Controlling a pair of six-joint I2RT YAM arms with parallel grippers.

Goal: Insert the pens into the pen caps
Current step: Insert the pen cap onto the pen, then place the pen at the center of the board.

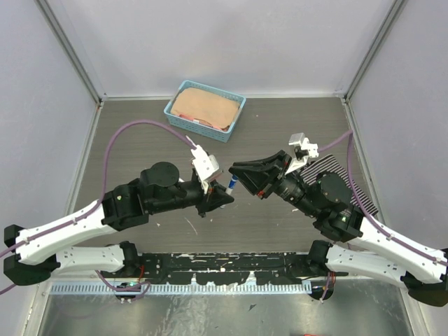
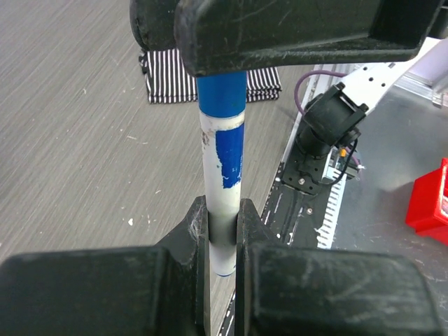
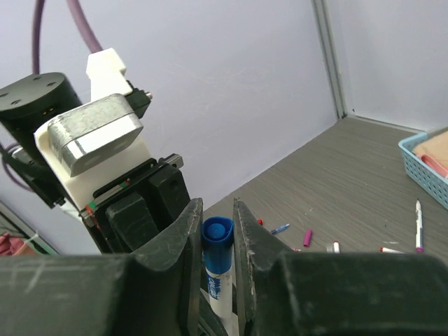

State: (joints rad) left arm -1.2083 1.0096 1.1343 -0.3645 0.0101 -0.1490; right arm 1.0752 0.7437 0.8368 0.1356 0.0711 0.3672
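My grey table (image 1: 140,150) carries a blue basket (image 1: 203,130) of beige stuff at its far edge and a black-and-white striped cloth (image 2: 168,80) on my right.

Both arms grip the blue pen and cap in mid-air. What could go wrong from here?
1. The left gripper pinches the pen only near its tail end, so an off-axis push from the right gripper could tilt or slide it.
2. The blue cap may not be fully seated; if released now, it might fall onto the table.
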